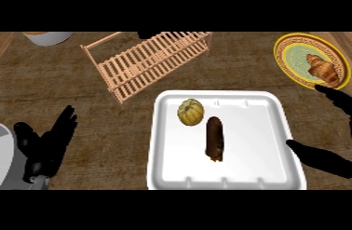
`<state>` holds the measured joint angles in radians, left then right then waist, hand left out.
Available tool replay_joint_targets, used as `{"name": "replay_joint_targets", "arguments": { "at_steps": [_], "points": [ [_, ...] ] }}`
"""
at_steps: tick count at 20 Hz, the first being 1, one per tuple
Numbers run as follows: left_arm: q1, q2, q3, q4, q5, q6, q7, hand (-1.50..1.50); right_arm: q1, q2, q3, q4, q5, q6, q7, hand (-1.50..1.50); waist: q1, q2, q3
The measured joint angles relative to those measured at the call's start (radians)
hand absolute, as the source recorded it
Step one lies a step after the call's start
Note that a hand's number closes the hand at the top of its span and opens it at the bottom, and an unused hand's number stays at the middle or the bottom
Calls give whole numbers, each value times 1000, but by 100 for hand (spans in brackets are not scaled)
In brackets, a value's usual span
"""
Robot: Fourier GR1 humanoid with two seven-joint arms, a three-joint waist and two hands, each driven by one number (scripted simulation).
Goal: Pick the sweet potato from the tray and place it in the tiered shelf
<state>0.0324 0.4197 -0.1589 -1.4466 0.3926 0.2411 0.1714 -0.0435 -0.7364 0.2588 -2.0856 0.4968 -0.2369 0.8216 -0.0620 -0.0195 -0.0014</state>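
A white tray (275, 131) lies on the brown worktop (96, 131), in the lower middle of the head view. On the tray, the sweet potato (214, 138) lies lengthwise near the centre, a long dark brown piece pointing toward the far and near edges. Just beside its far end, to the left, sits a small round yellowish ribbed vegetable (190, 111), close to the sweet potato but seemingly not touching it.

Beyond the tray's far left corner stands the tiered shelf (148, 59), made of pale wooden slats and set at an angle on the worktop. Nothing rests on its slats. At the far right is a round plate (292, 50) with a yellow rim and a greenish centre, carrying a croissant (323, 68) near its right side. A pale rounded container (48, 37) shows partly at the far left edge.

The left robot hand (48, 140) rests open at the lower left, fingers straight and spread, pointing away from the robot and holding nothing. The right robot hand (327, 159) shows at the right edge, beside the tray's right rim: its thumb tip reaches the middle of that rim and its straight fingers (337, 98) extend near the plate. It is open too, well apart from the sweet potato.
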Motion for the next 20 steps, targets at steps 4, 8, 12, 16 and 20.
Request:
{"name": "replay_joint_targets", "arguments": {
  "at_steps": [4, 8, 12, 16, 20],
  "points": [
    [-30, -6, -5, 17, 1, -19, 14, 0, -5, 7, 95, -178, 48, 108, 203, -150, 23, 5, 1],
    [-60, -14, -16, 29, -7, -30, 23, 0, -52, 46, 202, -224, 85, 193, 309, -150, 49, 10, 0],
    [-80, -17, -21, 38, -10, -36, 36, 0, -103, 99, 268, -188, 145, 240, 373, -150, 65, 13, -1],
    [-87, -19, -19, 37, -7, -47, 35, 0, -158, 175, 303, -95, 234, 273, 406, -150, 84, 15, -2],
    [-96, -28, -28, 45, -16, -49, 32, 0, -214, 258, 316, 33, 320, 303, 420, -150, 91, 18, -2]
  ]
}}
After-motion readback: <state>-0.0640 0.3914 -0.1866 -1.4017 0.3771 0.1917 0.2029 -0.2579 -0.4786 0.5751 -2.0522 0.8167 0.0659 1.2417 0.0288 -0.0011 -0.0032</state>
